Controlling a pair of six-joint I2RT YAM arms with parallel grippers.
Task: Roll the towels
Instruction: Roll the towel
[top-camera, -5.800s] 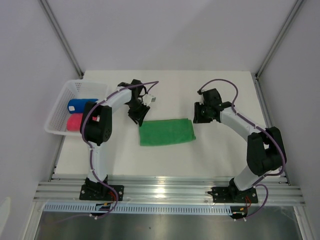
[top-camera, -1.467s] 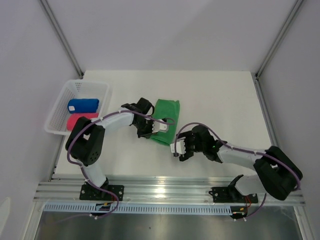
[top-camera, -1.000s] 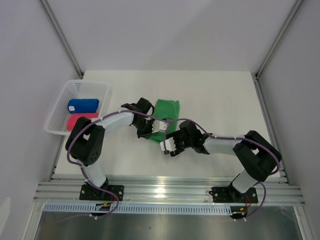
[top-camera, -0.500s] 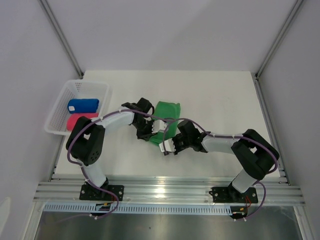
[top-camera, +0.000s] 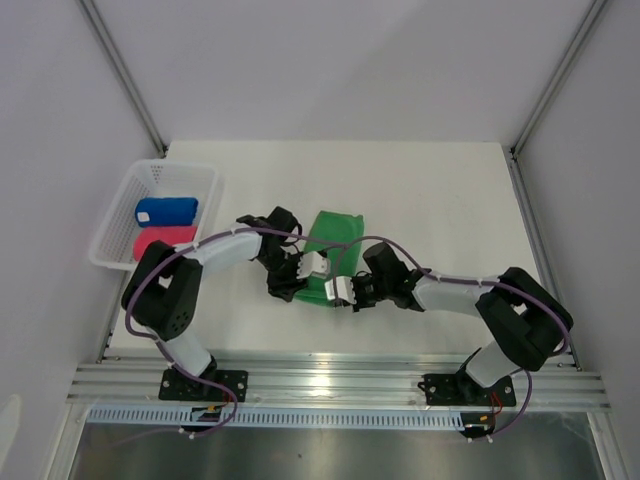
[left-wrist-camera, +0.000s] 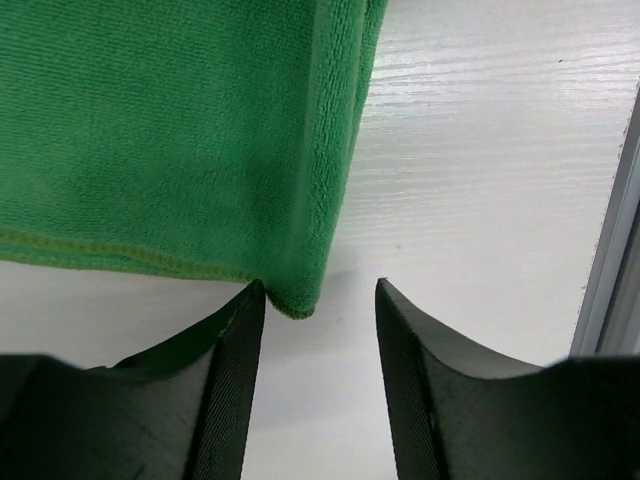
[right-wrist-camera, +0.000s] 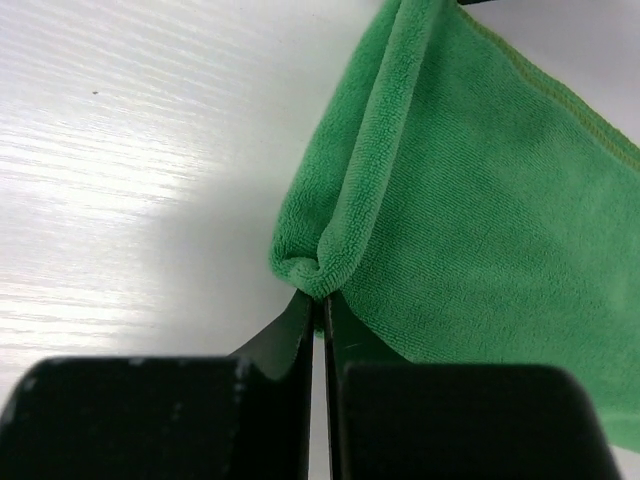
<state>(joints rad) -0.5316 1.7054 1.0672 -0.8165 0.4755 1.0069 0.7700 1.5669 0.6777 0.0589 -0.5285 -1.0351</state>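
Looking at the left gripper (left-wrist-camera: 320, 290) first: its two fingers stand partway apart with bare table (left-wrist-camera: 480, 150) showing in the gap, and nothing is pinched between them. One fingertip sits right at the stitched corner of the green towel (left-wrist-camera: 170, 130), touching or as good as touching, I honestly can't tell which. The right gripper (right-wrist-camera: 320, 305) is the opposite story: jaws squeezed together with a bunched-up fold at the towel's edge caught between the tips, so it's gripping the cloth. From the top camera both grippers, left (top-camera: 290, 280) and right (top-camera: 345, 290), meet at the near end of the green towel (top-camera: 335, 228), which lies near the middle of the table (top-camera: 430, 190), a bit left of centre. The towel looks folded over into a narrow strip running away from the arms, fuzzy microfibre, with a doubled edge along one side and a puckered lump where the right jaws bite it. Count-wise there are three towels: this green one on the table, plus a blue towel (top-camera: 165, 210) and a pink towel (top-camera: 165, 240), each rolled up and lying side by side in the one white mesh basket (top-camera: 150, 168) at the table's left edge.
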